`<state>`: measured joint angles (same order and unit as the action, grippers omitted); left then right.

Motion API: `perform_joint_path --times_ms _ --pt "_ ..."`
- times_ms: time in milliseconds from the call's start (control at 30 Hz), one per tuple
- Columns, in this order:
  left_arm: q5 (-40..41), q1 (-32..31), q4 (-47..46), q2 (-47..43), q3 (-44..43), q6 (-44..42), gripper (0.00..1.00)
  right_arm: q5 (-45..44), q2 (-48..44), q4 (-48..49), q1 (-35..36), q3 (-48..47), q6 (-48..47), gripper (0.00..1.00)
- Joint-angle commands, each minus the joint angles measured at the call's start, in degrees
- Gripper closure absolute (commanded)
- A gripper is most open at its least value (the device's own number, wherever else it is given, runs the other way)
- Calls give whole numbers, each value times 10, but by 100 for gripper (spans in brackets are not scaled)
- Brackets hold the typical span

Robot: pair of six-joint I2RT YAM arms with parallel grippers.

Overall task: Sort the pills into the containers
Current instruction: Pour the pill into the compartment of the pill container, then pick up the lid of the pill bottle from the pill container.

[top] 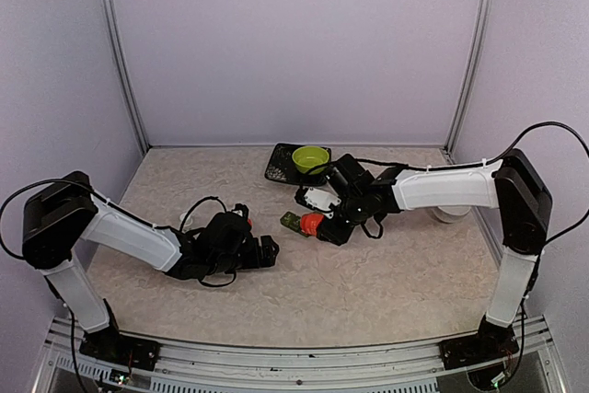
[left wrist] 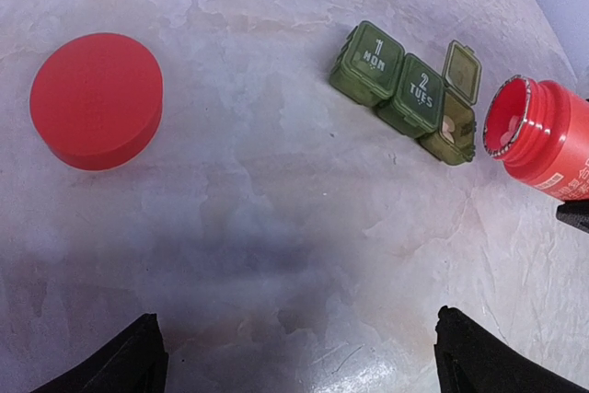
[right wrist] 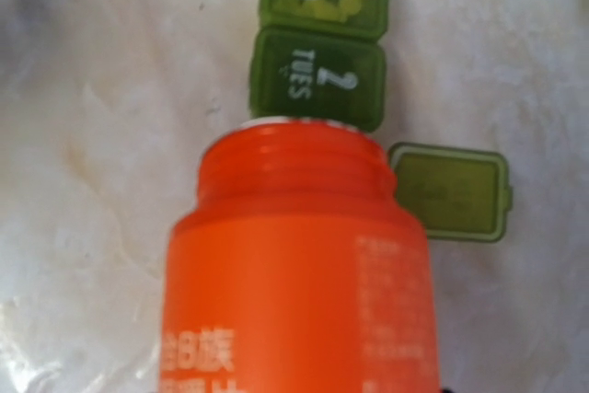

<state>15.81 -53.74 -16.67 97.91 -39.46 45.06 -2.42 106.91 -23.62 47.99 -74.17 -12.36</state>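
Right jaws are judged pinched on the pill bottle (top: 314, 225) body; contact is hidden in the wrist view. Bottle is tipped, mouth just beside the containers (left wrist: 405, 89) at mid counter (left wrist: 276, 209); third lid (left wrist: 462, 69) open, MON and TUES shut. Left jaws are spread, empty, red cap (left wrist: 97, 98) nearby. Containers likely light, rigid, easily shoved: to be steadied by side walls, not the thin lid. Bottle contents unseen; pale speck in open box unclear.

Blurry bottle (right wrist: 294, 273) label, lower body beyond the frame.
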Motion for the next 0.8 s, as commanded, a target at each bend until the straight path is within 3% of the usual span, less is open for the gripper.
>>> perform_joint_path --times_ms 0,133,767 --pt "5 -3 5 -4 -8 -1 1 -8 -35 66 4 26 7 79" --pt "7 -3 6 -8 -5 0 1 -9 -43 112 4 60 12 79" --pt "12 -6 24 -40 -7 -4 1 20 -134 527 3 310 23 80"
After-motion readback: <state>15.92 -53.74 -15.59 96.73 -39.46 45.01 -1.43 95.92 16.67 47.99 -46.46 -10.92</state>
